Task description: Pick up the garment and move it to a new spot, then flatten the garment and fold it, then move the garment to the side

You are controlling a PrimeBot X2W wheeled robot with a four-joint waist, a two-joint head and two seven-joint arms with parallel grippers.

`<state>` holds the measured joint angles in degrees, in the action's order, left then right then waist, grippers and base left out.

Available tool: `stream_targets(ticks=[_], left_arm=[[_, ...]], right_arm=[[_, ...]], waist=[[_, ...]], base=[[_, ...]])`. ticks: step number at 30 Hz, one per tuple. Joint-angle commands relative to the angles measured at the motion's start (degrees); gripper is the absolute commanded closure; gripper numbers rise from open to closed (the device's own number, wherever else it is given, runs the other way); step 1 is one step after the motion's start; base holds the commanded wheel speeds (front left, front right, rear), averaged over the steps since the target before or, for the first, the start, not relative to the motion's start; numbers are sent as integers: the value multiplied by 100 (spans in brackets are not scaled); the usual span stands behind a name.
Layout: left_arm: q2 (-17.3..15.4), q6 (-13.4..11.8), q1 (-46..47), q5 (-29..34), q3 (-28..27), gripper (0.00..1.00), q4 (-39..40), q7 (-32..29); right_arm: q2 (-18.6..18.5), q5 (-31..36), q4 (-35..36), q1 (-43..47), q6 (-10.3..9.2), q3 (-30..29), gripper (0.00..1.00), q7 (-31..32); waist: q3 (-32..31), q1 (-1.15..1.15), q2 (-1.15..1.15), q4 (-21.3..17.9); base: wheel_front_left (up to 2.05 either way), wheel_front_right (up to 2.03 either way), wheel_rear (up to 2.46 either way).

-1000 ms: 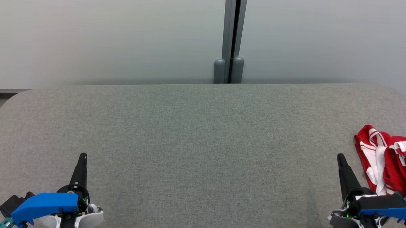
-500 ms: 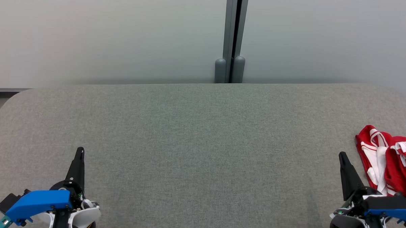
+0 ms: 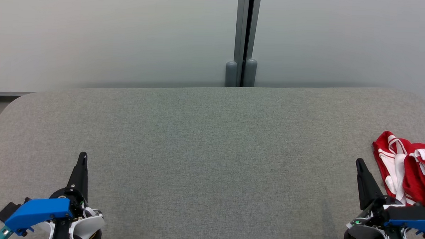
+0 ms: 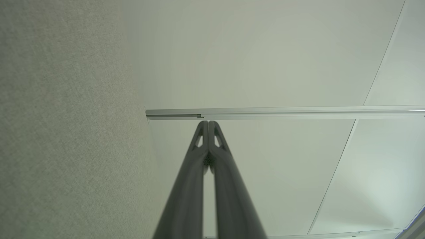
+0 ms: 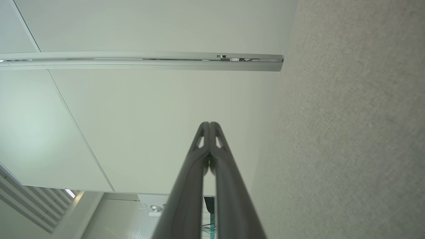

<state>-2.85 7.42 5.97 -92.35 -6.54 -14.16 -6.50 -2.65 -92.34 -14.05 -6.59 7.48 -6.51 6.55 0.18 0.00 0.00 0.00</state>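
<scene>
- Head view looks down on a grey fabric-covered surface with rounded corners (image 3: 211,151), which runs back to a pale wall (image 3: 113,34) split by a grey upright post (image 3: 243,35)
- a crumpled red garment with white stripes and trim (image 3: 408,168) lies on the surface at its far right edge, partly cut off by the picture's border
- the right claw (image 3: 359,163) is at the lower right, its two long dark fingers pressed together into one point and holding nothing; it stands just beside the garment's left edge, and I cannot tell whether they touch lower down
- the left claw (image 3: 82,156) is at the lower left over bare fabric, fingers likewise together and empty, well apart from the garment
- left wrist view shows its fingers meeting at the tips against the wall, below a thin metal rail (image 4: 282,112), with the surface along the left side
- right wrist view shows the same closed tips, with the surface along the right side
</scene>
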Motion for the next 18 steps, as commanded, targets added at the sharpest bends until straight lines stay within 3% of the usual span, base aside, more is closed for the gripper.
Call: stream_targets(ticks=[1, 18], left_arm=[[-5, 26, 54, -16, -10, 100, 28, -25], [-5, 26, 53, -16, -9, 100, 29, -25]], right_arm=[[-42, -15, 25, 78, 2, -15, 100, 19], [-41, -15, 25, 78, 2, -14, 100, 18]], waist=[[0, 0, 0, 0], [0, 0, 0, 0]], base=[[0, 0, 0], [0, 0, 0]])
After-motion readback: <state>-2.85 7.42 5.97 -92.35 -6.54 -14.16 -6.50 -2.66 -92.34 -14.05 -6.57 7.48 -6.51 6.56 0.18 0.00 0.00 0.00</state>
